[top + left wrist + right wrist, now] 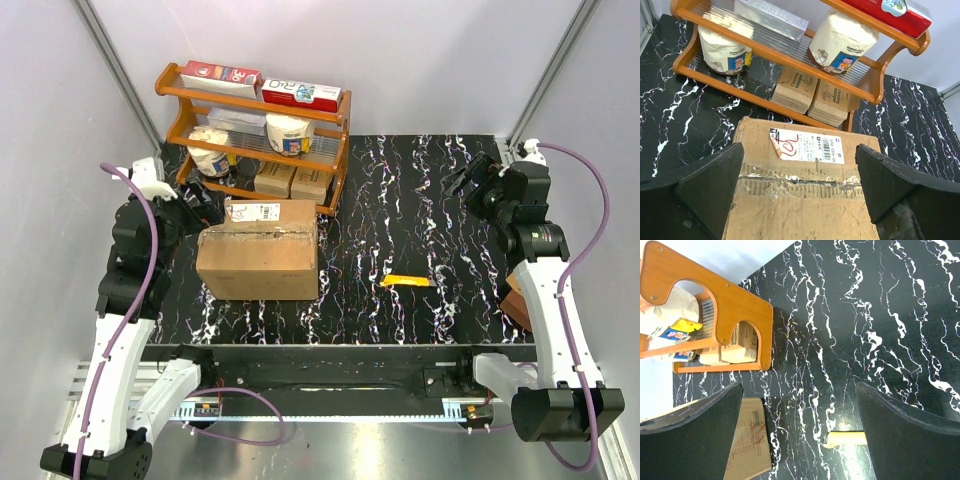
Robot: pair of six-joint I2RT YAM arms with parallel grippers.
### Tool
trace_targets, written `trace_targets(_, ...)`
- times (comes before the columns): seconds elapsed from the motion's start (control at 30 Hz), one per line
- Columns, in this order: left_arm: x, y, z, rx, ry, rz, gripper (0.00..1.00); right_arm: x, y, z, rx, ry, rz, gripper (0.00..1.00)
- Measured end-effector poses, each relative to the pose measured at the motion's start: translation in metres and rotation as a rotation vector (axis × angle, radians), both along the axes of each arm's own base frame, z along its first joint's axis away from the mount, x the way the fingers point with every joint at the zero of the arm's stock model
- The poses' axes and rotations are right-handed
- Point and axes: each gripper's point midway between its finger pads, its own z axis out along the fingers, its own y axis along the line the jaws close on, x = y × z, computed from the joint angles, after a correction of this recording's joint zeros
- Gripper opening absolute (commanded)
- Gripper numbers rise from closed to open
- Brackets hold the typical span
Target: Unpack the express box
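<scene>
The express box, a large brown carton, sits left of the table's middle with its flaps closed. In the left wrist view a crinkled tape seam runs across the top of the express box, just below the white label. My left gripper hovers at the box's back left corner. In its own view the left gripper is open above the box, holding nothing. My right gripper hangs open at the back right over bare table. In its own view the right gripper holds nothing, and an end of the box shows at the lower left.
A wooden shelf stands just behind the box, holding flat red-and-white boxes, paper rolls and small tan cartons. A flat yellow-orange item lies on the table right of the box. A brown object sits by the right arm.
</scene>
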Motion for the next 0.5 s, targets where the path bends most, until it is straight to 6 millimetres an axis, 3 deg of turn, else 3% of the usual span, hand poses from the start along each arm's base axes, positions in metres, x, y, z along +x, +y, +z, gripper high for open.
trace_targets(0.27,0.0,-0.002,-0.002,-0.005,0.002,-0.008,0.99,-0.004,0.012,-0.001,-0.009,0.002,0.093,1.0)
trace_targets(0.5,0.001,0.007,-0.03,0.014,0.093,0.045,0.99,0.0,0.045,-0.017,0.045,0.062,0.25,0.96)
